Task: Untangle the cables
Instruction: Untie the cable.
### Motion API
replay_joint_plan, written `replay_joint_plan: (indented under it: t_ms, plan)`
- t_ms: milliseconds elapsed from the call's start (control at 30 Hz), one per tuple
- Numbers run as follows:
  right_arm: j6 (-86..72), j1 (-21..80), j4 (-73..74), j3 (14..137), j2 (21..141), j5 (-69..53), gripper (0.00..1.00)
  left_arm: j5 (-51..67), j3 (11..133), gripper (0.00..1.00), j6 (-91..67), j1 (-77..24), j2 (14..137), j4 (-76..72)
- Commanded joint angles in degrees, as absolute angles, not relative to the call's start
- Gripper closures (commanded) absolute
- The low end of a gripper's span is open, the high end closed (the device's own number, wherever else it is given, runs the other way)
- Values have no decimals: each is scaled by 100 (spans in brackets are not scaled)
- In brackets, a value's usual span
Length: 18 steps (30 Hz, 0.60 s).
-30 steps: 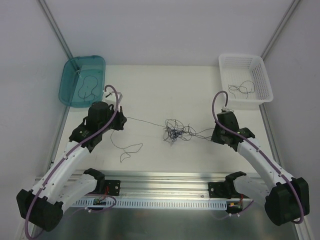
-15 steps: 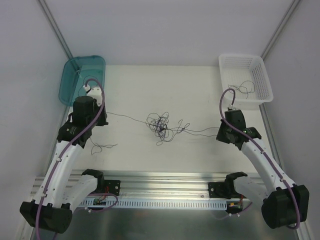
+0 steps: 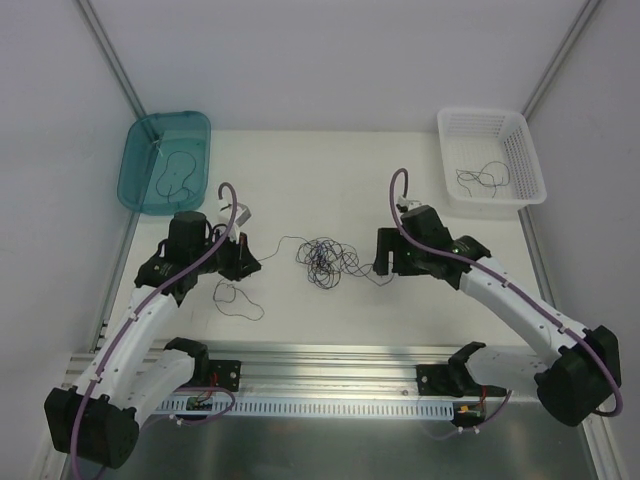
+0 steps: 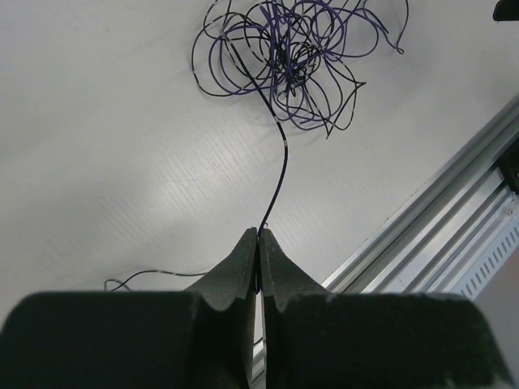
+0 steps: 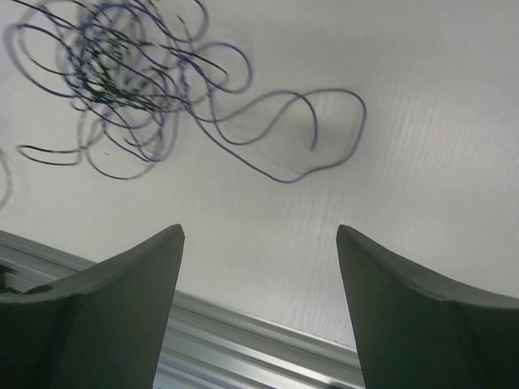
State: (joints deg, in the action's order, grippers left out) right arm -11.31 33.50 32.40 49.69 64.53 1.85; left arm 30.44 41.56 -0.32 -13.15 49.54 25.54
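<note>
The right hand point(image 5: 259, 243) is now spread wide with nothing between its fingers. Half a second ago it was pulling a strand taut from the right side of the desk point(image 3: 300, 180); it has let go and come in close beside the cables point(image 3: 325, 260). The left hand point(image 4: 258, 237) has also swung back toward the middle but stays pressed together on one dark strand point(image 4: 280, 158), which now runs slack and curved instead of straight. The bundle lies at mid-desk, somewhat toward the near edge, and looks hardly looser than a second ago. I judge that the pull freed nothing and the right hand needs a fresh grip.

The left wrist view settles the pinch: the fingers are clamped on that single strand leading into the knot, a detail too fine to tell from overhead. The right wrist view shows a free purple tail point(image 5: 324, 150) curling out of the bundle toward the open fingers. Only the overhead view shows the teal tub point(image 3: 165, 160) at the far left corner and the white basket point(image 3: 492, 155) at the far right corner, each holding a separated strand.
</note>
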Motion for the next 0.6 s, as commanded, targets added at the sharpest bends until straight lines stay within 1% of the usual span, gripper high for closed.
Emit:
replay_joint_plan:
  t_ms: [0, 67, 133, 333, 400, 567]
  plan:
    - [-1344, 3804, 3041, 5859, 6714, 650, 20, 3332, 4052, 100, 106, -1327, 4711, 2136]
    - [-1380, 4104, 2954, 6151, 6907, 860, 19, 3200, 4034, 100, 79, -1327, 4676, 2127]
    - [-1459, 4366, 2857, 6529, 7355, 1045, 19, 3042, 4008, 100, 44, -1327, 4623, 2118]
    - [-2363, 4991, 2576, 7276, 8735, 1643, 19, 2637, 3903, 100, 26, -1327, 4395, 2101]
    - [-2844, 5080, 2567, 7400, 9077, 1924, 20, 2540, 3902, 100, 35, -1327, 4377, 2101]
    - [-3445, 5194, 2303, 7593, 10018, 2285, 22, 2435, 3894, 100, 18, -1327, 4316, 2101]
